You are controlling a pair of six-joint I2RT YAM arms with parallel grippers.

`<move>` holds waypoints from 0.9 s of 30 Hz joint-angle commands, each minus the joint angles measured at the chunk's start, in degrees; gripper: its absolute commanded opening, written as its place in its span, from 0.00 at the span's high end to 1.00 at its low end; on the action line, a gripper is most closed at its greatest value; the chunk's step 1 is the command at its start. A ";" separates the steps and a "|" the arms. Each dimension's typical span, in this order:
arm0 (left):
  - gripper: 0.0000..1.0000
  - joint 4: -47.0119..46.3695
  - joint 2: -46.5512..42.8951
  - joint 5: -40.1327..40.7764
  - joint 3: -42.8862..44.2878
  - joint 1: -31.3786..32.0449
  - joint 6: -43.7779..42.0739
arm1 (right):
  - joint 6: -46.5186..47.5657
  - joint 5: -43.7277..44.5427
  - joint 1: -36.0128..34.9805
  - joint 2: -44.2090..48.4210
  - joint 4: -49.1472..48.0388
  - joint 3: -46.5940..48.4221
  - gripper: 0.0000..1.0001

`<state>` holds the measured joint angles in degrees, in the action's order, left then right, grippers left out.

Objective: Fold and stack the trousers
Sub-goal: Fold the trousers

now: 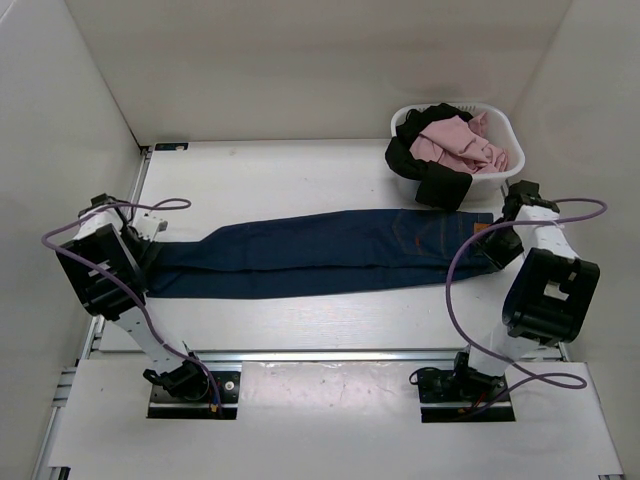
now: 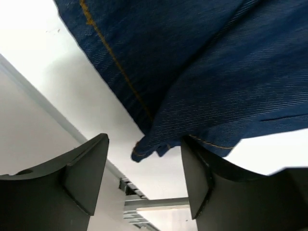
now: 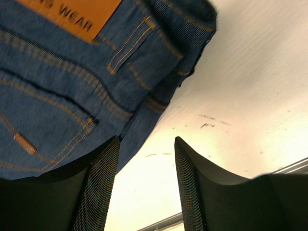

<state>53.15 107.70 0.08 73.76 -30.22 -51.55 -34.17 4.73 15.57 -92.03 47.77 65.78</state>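
Here, finds the trousers [image 1: 320,252] stretched flat across the table [image 1: 300,170], legs lying together, waist toward the right and hems toward the left. Shows the left gripper [image 2: 144,144] at the hem end with jaws spread apart, the hem corner hanging just ahead of the gap and pinched by neither finger. Shows the right gripper [image 3: 146,140] at the waist end, likewise parted, with bare table between its fingers [image 3: 96,183] and the waistband with its tan patch [image 3: 72,17] just beside one. Places a white basket [image 1: 505,135] at the far right, holding a pink garment [image 1: 455,140] and a black garment [image 1: 440,180] draped over its rim, near the waistband.
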 commanded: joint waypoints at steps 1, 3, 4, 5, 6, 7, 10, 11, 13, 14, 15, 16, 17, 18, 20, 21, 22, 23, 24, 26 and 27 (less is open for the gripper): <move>0.29 1.96 -1.00 -5.26 2.09 0.24 1.10 | -0.19 0.10 0.77 -1.65 -2.05 0.93 0.45; 0.38 1.96 -0.39 -5.26 2.09 0.77 1.10 | -0.89 0.89 0.77 -3.59 -3.29 1.45 0.45; 0.43 1.96 -0.39 -5.26 2.09 0.77 1.10 | -0.89 0.89 0.77 -4.47 -3.90 2.33 0.45; 0.50 2.57 0.22 -5.26 2.09 0.77 1.71 | -1.50 0.89 0.77 -6.56 -4.61 2.95 0.46; 0.57 2.58 0.23 -5.26 2.09 0.77 1.72 | -2.21 1.50 0.77 -7.63 -4.61 4.17 0.46; 0.68 2.58 0.23 -5.26 2.09 0.77 1.72 | -2.21 1.51 0.77 -8.68 -5.14 4.88 0.46; 0.83 2.58 0.23 -5.26 1.57 0.77 2.77 | -2.92 2.12 0.77 -12.38 -6.28 6.28 0.47; 0.86 2.58 0.23 -5.26 1.57 0.77 2.77 | -3.53 2.73 0.77 -12.99 -6.89 7.07 0.50; 0.86 3.10 0.23 -4.73 2.09 0.77 3.30 | -4.05 2.74 0.77 -13.70 -8.12 7.08 0.54; 0.86 3.10 -0.29 -4.73 2.09 0.77 3.30 | -4.06 2.74 0.77 -13.70 -8.91 7.08 0.56; 0.86 3.10 -0.30 -4.73 2.09 0.77 3.82 | -4.58 3.26 0.77 -13.70 -8.92 7.08 0.61; 0.86 3.10 -0.30 -4.73 2.09 0.77 4.35 | -5.11 4.40 0.77 -13.70 -8.92 7.08 0.64; 0.86 3.10 -0.82 -3.52 2.62 0.77 4.35 | -5.11 4.41 0.77 -13.70 -8.92 6.56 0.66; 0.86 3.10 -0.83 -3.50 2.62 0.77 5.22 | -5.11 5.10 0.77 -13.70 -8.92 6.56 0.74; 0.86 3.10 -1.43 -2.71 4.02 0.77 6.37 | -5.11 5.63 0.77 -14.41 -8.92 5.86 0.84; 0.86 3.10 -1.44 -2.71 4.55 0.77 7.07 | -5.11 5.64 0.77 -14.41 -8.92 5.85 0.90; 0.86 3.10 -2.05 -2.71 5.08 0.77 7.08 | -5.11 6.16 0.77 -14.41 -8.92 5.85 1.00; 0.86 3.10 -2.58 -2.71 6.30 1.56 7.69 | -5.11 6.17 0.77 -13.88 -8.92 5.85 1.00; 0.86 3.10 -2.58 -1.93 6.92 1.56 7.69 | -5.11 7.04 0.77 -13.36 -8.92 5.85 1.00; 0.86 3.10 -3.10 -0.79 8.33 2.97 7.69 | -4.50 7.66 0.77 -11.51 -8.92 6.64 1.00; 0.86 3.10 -3.11 0.44 9.64 3.84 7.69 | -4.50 8.36 0.77 -10.90 -7.70 7.25 1.00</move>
<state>56.73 108.22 -1.48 79.75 -28.47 -44.86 -38.81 9.39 16.19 -106.00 40.47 70.43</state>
